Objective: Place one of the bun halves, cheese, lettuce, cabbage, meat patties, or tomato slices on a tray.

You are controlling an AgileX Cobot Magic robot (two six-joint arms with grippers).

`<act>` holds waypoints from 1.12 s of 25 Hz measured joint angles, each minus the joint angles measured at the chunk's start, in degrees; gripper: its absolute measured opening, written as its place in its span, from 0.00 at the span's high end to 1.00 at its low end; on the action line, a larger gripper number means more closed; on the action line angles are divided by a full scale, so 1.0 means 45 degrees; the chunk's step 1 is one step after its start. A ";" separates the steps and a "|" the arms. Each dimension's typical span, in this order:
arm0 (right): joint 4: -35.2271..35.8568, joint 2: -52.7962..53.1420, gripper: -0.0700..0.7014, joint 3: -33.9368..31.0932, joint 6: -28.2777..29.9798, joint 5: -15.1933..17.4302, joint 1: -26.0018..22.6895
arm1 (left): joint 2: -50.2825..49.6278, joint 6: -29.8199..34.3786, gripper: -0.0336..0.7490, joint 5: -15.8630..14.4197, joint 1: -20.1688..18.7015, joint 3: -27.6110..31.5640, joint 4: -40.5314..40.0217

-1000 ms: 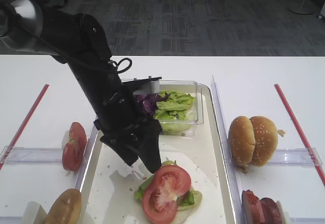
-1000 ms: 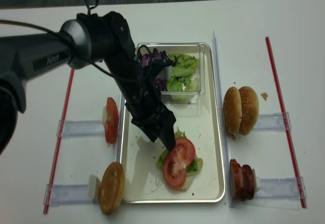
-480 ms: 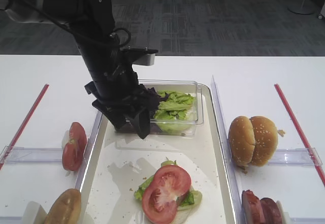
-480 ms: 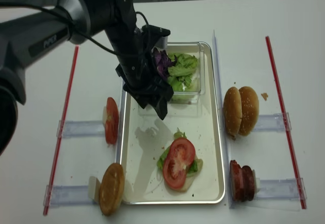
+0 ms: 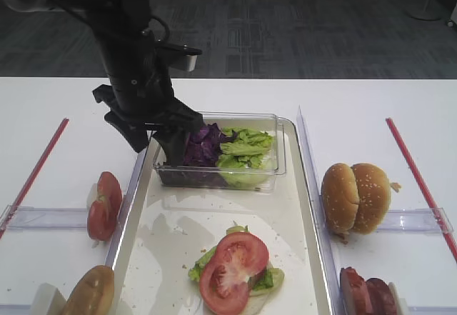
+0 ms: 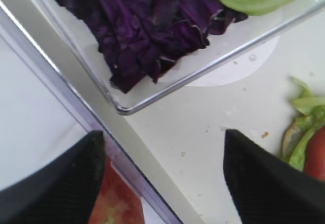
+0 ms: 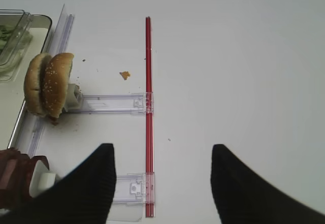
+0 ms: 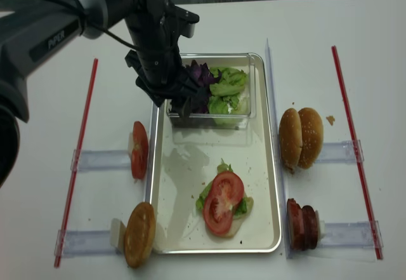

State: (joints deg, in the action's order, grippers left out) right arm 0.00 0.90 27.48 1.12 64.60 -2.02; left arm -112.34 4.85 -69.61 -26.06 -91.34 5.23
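The cream tray holds a pale bun half topped with lettuce and a tomato slice. At the tray's far end a clear box contains purple cabbage and green lettuce. My left gripper hovers open and empty over the box's near-left corner. In the left wrist view the gripper has the cabbage ahead of it and a tomato slice below its left finger. My right gripper stands open above bare table, right of the bun halves and the meat patties.
Tomato slices stand in a clear holder left of the tray, with a bun half nearer the front. Bun halves and meat patties stand in holders on the right. Red strips mark both sides of the table.
My left gripper has lifted from beside the tomato-topped stack and moved back and left to the box's corner, staying open. The stack stays put. The right arm has not moved.
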 joint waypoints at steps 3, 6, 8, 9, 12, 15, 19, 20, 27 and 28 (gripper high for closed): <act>0.0000 0.0000 0.33 0.0000 0.0024 0.0000 0.0000 | 0.0000 -0.0215 0.37 -0.0016 0.0240 -0.0030 -0.0228; 0.0000 0.0000 0.33 0.0000 0.0024 0.0000 0.0000 | 0.0000 -0.0390 0.37 -0.0027 0.0504 -0.0030 -0.0555; 0.0000 0.0000 0.33 0.0000 0.0024 0.0000 0.0000 | 0.0000 -0.0560 0.37 -0.0027 0.0697 -0.0030 -0.0824; 0.0000 0.0000 0.33 0.0000 0.0024 0.0000 0.0000 | 0.0000 -0.0639 0.37 -0.0027 0.0826 -0.0030 -0.0896; 0.0000 0.0000 0.33 0.0000 0.0024 0.0000 0.0000 | 0.0000 -0.0713 0.37 -0.0027 0.1257 -0.0030 -0.1061; 0.0000 0.0000 0.33 0.0000 0.0024 0.0000 0.0000 | 0.0000 -0.0713 0.37 -0.0027 0.1712 -0.0030 -0.1067; 0.0000 0.0000 0.33 0.0000 0.0024 0.0000 0.0000 | 0.0000 -0.0713 0.37 -0.0027 0.2313 -0.0030 -0.1073; 0.0000 0.0000 0.33 0.0000 0.0024 0.0000 0.0000 | 0.0000 -0.0713 0.37 -0.0027 0.2466 -0.0030 -0.1073; 0.0000 0.0000 0.33 0.0000 0.0024 0.0000 0.0000 | 0.0000 -0.0736 0.37 -0.0049 0.3432 -0.0030 -0.1162; 0.0000 0.0000 0.33 0.0000 0.0024 0.0000 0.0000 | 0.0000 -0.0736 0.37 -0.0049 0.3558 -0.0030 -0.1162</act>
State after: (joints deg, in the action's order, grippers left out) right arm 0.00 0.90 27.48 1.23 64.60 -2.02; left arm -112.34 1.54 -69.83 -10.05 -91.48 0.00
